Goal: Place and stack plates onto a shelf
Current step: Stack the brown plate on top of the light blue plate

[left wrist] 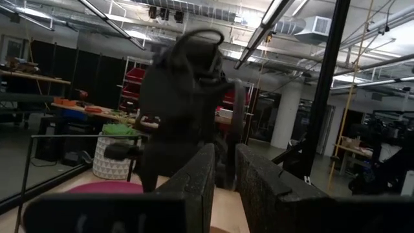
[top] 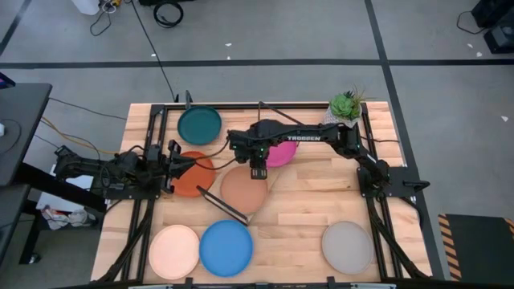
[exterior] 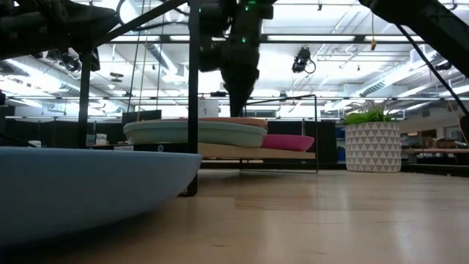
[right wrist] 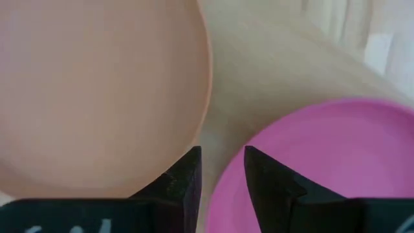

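Note:
The shelf (top: 271, 178) stands slantwise at mid-table on black wire legs. The terracotta plate (top: 243, 191) and the magenta plate (top: 281, 154) lie side by side on the shelf board (right wrist: 272, 58). In the low view a pale blue plate (exterior: 194, 133) lies under the terracotta plate (exterior: 238, 120). My right gripper (top: 257, 171) hangs pointing down over the gap between the terracotta plate (right wrist: 97, 90) and the magenta plate (right wrist: 323, 162); its fingers (right wrist: 223, 155) are slightly open and hold nothing. My left gripper (top: 173, 163) waits level at the left edge of the orange-red plate (top: 197, 177), with a narrow gap between its fingers (left wrist: 224, 155).
A teal plate (top: 199, 124) lies at the far left. Cream (top: 174, 250), bright blue (top: 226, 249) and grey (top: 347, 245) plates line the near edge. A potted plant (top: 345, 106) stands at the far right corner. Bare wood shows at the right of the table's middle.

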